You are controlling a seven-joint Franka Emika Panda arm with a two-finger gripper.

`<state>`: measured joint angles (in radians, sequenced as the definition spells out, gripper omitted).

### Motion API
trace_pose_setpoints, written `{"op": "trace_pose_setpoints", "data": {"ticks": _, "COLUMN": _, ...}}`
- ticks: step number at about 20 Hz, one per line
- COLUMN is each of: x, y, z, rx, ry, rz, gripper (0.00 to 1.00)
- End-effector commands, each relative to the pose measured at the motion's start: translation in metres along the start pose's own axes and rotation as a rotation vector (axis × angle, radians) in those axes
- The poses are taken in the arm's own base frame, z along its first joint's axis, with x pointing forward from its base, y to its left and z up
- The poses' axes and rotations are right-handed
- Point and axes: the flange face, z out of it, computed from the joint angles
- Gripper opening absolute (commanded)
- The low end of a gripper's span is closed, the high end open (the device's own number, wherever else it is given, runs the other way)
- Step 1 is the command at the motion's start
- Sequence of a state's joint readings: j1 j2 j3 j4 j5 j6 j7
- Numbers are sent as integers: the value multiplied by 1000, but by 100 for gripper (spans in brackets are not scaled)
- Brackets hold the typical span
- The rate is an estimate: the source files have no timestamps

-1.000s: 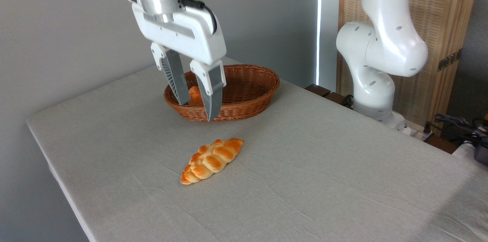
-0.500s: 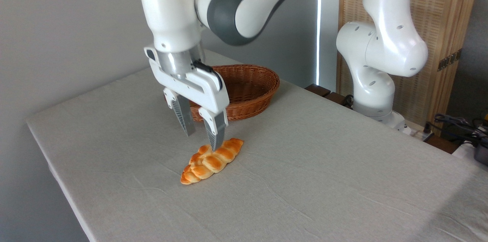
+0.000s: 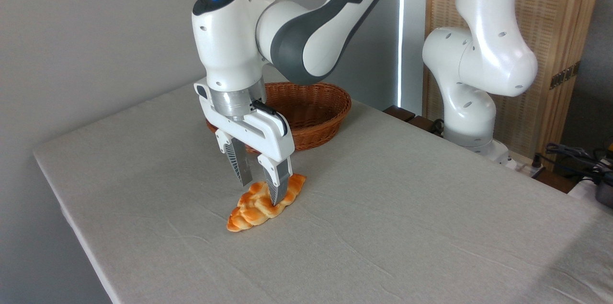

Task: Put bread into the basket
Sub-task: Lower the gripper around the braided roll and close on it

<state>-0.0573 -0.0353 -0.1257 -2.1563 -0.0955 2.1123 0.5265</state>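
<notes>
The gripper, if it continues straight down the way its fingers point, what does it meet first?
Most likely the braided golden-orange bread loaf: the open gripper already straddles it. One finger overlaps the loaf's near side; below lies the grey cloth-covered table. Depth is uncertain.

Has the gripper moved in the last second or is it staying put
Yes. The gripper has come down and away from the camera, and now straddles the bread on the table, jaws open.
</notes>
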Motion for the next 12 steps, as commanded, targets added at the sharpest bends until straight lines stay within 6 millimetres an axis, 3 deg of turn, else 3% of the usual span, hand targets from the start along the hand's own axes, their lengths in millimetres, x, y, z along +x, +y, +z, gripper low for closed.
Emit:
{"op": "trace_pose_setpoints", "data": {"ticks": 1, "x": 0, "y": 6, "z": 15, "rx": 6, "ry": 15, "rz": -10, "gripper": 78}}
{"op": "trace_pose_setpoints", "data": {"ticks": 9, "x": 1, "y": 4, "z": 24, "rx": -5, "ry": 0, "rz": 13, "gripper": 3}}
{"op": "trace_pose_setpoints", "data": {"ticks": 12, "x": 2, "y": 5, "z": 25, "rx": -7, "ry": -3, "rz": 17, "gripper": 0}}
